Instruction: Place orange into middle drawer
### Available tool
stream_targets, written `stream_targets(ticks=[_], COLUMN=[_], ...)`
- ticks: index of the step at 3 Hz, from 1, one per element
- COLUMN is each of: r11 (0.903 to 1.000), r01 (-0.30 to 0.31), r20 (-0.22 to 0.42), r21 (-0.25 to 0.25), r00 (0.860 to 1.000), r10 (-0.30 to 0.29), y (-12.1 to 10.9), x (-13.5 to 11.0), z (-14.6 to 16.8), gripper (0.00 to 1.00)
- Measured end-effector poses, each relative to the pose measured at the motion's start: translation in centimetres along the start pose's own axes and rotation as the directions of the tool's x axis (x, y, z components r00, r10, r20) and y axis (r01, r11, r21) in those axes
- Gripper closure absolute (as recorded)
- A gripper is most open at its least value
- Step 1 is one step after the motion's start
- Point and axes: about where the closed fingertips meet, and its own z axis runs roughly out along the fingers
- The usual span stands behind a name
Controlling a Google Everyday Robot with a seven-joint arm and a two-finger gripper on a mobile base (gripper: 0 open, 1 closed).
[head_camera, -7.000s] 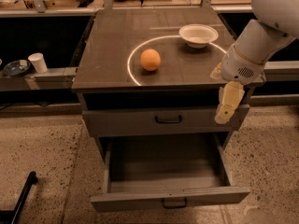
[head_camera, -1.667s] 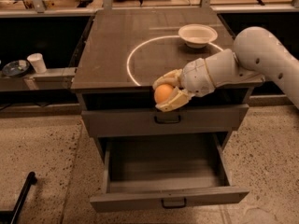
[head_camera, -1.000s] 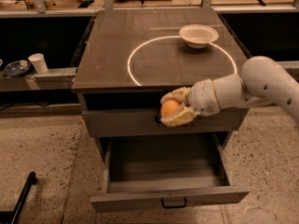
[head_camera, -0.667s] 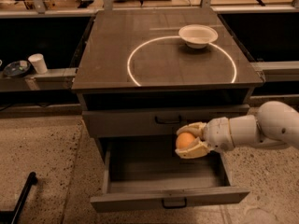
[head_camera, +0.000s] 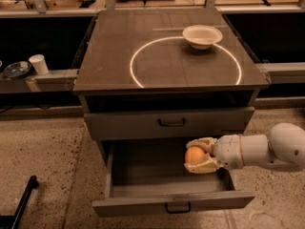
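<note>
The orange [head_camera: 194, 155] is held between the cream fingers of my gripper [head_camera: 200, 155], which is shut on it. The gripper reaches in from the right on a white arm and hangs over the right part of the open middle drawer [head_camera: 157, 168], just above its grey floor. The drawer is pulled out, with long side walls and a small black loop handle [head_camera: 177, 207] on its front. Whether the orange touches the floor I cannot tell.
Above it is a closed drawer [head_camera: 167, 123] with a black handle. The cabinet top [head_camera: 114, 46] bears a white circle marking and a white shallow bowl [head_camera: 202, 35]. A white cup [head_camera: 38, 64] and a dark dish [head_camera: 17, 69] stand on a shelf at left.
The gripper took the orange off the cabinet top, carried it down past the closed drawer face, and now holds it lower, over the open middle drawer.
</note>
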Motion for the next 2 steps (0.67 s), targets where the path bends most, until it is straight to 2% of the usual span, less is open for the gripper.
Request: stream_targets(ticks=[1,2], r11=[0.9941,0.9801], r01=[-0.003,0.016], r20=[0.08,0.106], r21=[0.108,0.198], r00=[0.997,0.994], r10=[-0.006,-0.038], y=[-2.9,-4.9], x=[1.9,4.5], z=[1.7,6.1], gripper=[1.0,1.0])
